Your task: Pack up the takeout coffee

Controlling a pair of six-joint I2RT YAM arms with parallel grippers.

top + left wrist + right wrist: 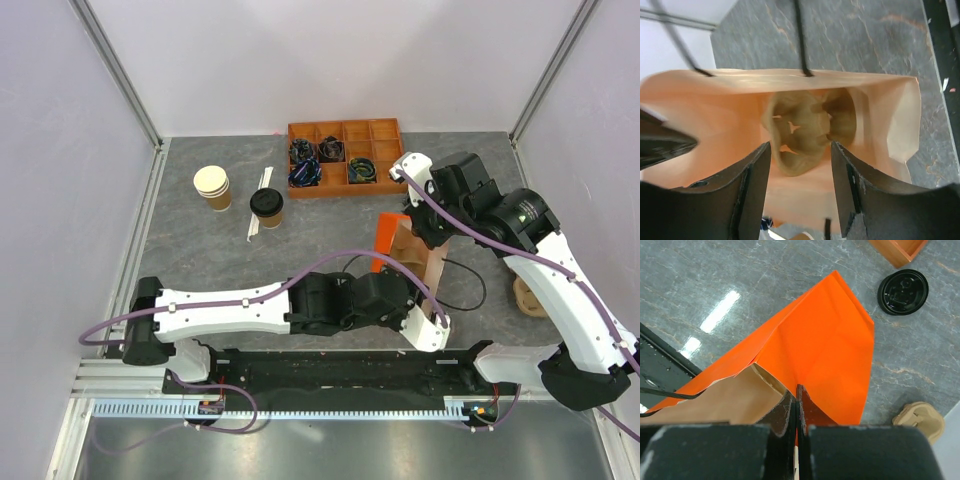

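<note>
The takeout coffee [266,208], a tan paper cup with a black lid, stands on the table at the back left, far from both grippers. An orange paper bag [385,236] stands open at centre right. My right gripper [796,396] is shut on the bag's upper edge [830,340] and holds it. My left gripper [800,186] is open and empty just above the bag's mouth [715,115]. A pulp cup carrier [807,127] lies at the bottom of the bag, between my fingers in view.
A stack of lidless tan cups [212,187] stands left of the coffee, with a white stick [258,205] between them. An orange compartment tray [345,157] sits at the back. A loose black lid [903,291] and a second pulp carrier [530,296] lie right of the bag.
</note>
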